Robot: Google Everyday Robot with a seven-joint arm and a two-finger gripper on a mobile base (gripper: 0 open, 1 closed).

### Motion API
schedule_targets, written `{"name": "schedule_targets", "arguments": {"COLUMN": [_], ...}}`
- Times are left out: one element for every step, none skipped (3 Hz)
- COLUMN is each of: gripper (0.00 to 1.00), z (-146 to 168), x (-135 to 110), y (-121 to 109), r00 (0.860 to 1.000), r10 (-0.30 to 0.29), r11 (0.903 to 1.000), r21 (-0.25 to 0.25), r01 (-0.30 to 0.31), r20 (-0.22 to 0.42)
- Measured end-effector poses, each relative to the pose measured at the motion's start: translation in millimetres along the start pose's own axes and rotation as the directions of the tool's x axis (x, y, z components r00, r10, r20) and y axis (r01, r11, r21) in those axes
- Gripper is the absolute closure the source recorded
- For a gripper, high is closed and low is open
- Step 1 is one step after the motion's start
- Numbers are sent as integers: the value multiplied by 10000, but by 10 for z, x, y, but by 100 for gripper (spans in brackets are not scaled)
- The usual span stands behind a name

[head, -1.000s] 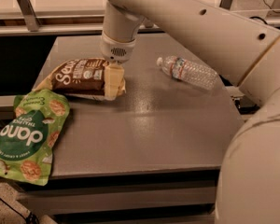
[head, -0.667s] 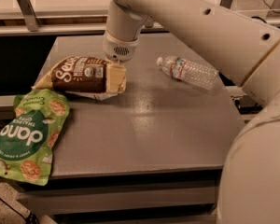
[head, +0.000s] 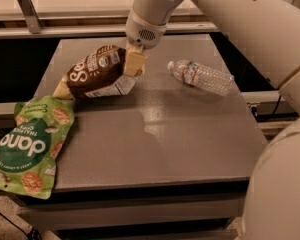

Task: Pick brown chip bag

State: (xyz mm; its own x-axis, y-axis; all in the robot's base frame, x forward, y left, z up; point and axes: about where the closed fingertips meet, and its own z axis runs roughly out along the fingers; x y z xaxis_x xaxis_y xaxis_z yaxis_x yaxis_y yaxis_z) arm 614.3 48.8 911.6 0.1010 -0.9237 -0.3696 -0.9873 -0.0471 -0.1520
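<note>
The brown chip bag (head: 96,73) is dark brown with white lettering and a small green-white label. It hangs tilted above the grey table (head: 155,134), right end raised, left tan corner low near the table. My gripper (head: 130,65) is shut on the bag's right end, its cream fingers (head: 133,64) pinching it, at the back left of the table.
A green "dang" pouch (head: 28,144) lies at the table's front left corner, hanging over the edge. A clear plastic water bottle (head: 200,77) lies on its side to the right of the gripper. A metal rail runs behind the table.
The gripper has risen with the brown chip bag, lifting its right end off the table. The bag now tilts, left corner down. The pouch and bottle have not moved.
</note>
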Motion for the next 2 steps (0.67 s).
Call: {"name": "schedule_targets", "arguments": {"gripper": [100,100], "z": [-498,-496], "x": [-22,-23], "y": [-34,-34], "r00": [9973,9973], "r10": [-150,-150], "r11": [9976,9976], "r21": [681,681], "r01": [101,101], "r20": [717,718]}}
